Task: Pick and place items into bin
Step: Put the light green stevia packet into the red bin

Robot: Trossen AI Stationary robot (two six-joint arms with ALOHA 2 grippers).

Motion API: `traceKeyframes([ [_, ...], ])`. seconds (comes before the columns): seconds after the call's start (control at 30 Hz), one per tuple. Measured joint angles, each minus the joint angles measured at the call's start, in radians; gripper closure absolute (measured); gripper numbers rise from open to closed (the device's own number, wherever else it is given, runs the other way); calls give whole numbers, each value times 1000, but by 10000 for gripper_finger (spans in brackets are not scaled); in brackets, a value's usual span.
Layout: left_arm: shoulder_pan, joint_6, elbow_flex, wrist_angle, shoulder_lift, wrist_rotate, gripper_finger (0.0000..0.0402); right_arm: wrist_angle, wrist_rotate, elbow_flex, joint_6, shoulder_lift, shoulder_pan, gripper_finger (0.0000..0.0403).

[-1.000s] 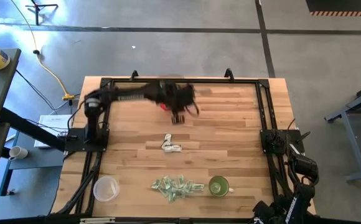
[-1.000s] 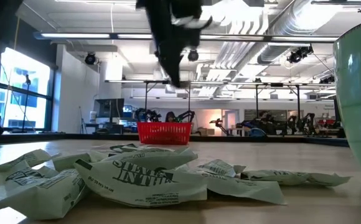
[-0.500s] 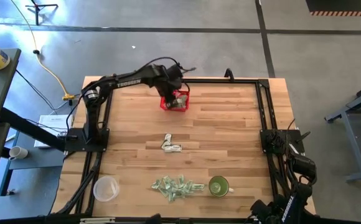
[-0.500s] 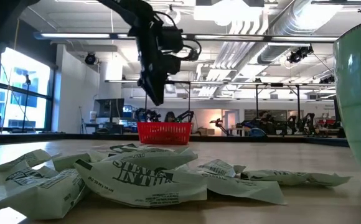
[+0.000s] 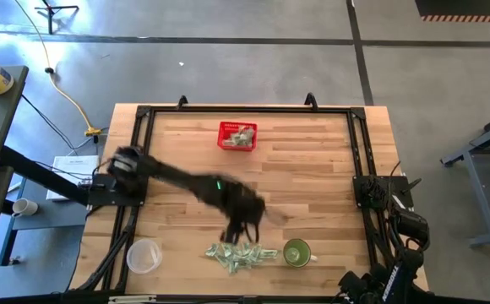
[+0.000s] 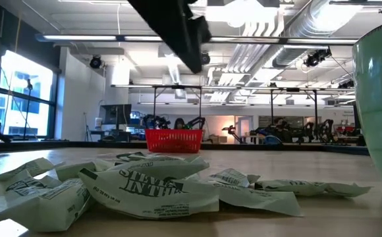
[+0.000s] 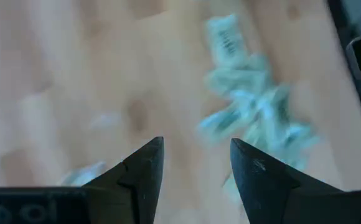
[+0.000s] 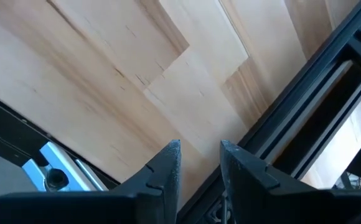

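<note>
Currently left gripper (image 5: 243, 221), fingers apart and empty, hovers just 12 o'clock of the items (image 5: 239, 253); risk: scattering them toward the green cup (image 5: 296, 252).

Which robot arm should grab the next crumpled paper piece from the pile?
The left arm. Its tool is open and empty, just above the pile of crumpled green-and-white paper pieces at the table's near edge. The right arm's tool is parked off at the table's right side.

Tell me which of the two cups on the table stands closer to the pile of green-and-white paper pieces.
The green cup: it stands right beside the pile of paper pieces, while the clear plastic cup stands apart on the pile's other side.
</note>
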Motion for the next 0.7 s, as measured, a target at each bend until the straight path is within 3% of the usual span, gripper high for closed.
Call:
traceKeyframes([
  [0.2,-119,-90,0,257,151,18,181,-1,23,0,-18,0,5,299],
  [0.7,-153,-202,1,589,273,-101,181,-15,29,0,-27,0,20,299],
])
